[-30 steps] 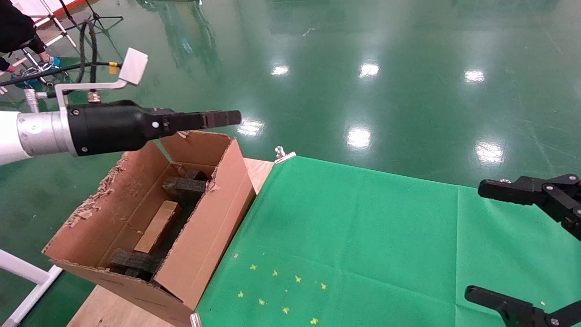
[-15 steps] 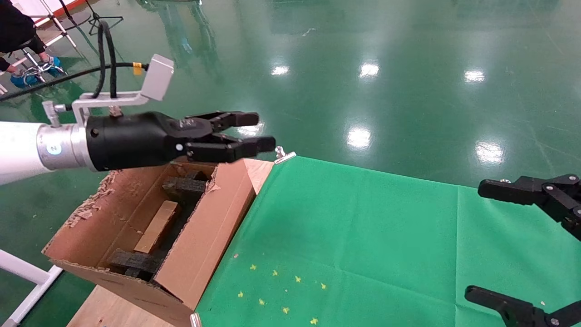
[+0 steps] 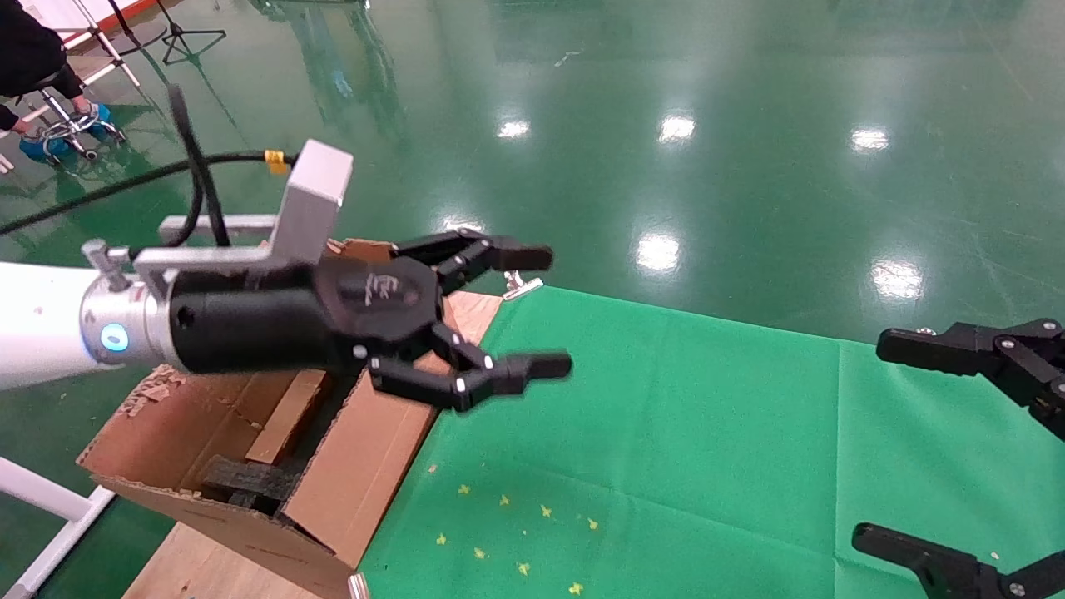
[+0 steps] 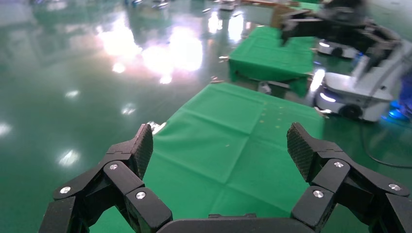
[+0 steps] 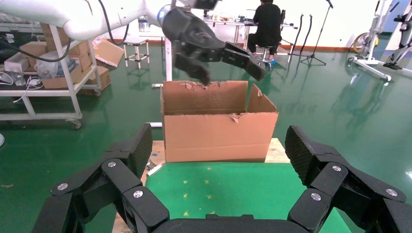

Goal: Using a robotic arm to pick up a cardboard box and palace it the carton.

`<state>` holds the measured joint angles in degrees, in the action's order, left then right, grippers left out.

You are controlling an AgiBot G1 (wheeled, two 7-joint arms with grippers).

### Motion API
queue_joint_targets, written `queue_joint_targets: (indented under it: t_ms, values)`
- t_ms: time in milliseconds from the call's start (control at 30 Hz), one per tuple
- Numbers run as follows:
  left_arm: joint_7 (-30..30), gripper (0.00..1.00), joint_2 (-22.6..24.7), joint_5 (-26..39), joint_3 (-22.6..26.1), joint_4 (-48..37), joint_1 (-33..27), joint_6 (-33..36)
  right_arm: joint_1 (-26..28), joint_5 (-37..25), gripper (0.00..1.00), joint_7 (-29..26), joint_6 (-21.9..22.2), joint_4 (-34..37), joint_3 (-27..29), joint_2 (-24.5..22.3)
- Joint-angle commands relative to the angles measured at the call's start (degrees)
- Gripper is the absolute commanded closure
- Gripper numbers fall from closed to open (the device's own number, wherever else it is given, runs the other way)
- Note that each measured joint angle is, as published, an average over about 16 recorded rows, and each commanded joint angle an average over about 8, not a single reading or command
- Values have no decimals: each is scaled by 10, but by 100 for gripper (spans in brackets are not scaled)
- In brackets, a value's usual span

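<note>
Cardboard box [image 3: 287, 416] lies inside carton [image 3: 366, 449]; left gripper [image 3: 537, 312] above, spread empty.

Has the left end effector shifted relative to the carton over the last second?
Yes. The left end effector has swung right and upward, from above the carton's far flap to past its right wall, over the green cloth, fingers open.

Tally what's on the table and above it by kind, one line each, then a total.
Large carton: 1
Small cardboard box lying inside it: 1
Black foam blocks visible inside: 1, others may be hidden by the arm
Green cloth: 1
Open claws: 2, left above the carton's edge, right parked at the table's right edge
Total: 6
</note>
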<state>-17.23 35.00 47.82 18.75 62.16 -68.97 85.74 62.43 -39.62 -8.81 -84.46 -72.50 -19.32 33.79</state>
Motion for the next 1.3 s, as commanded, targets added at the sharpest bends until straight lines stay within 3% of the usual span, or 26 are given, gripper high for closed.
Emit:
queue_joint_targets:
  t_ms: [33,533,1300]
  values:
    - [12,0,0,-11,-5,22,14,0,0,0,0,0,0,0,0,0]
    - [73,0,0,-72,-32,136,88,0,0,0,0,0,0,0,0,0]
    - [66,0,0,-62,-28,117,76,-1,0,0,0,0,0,0,0,0]
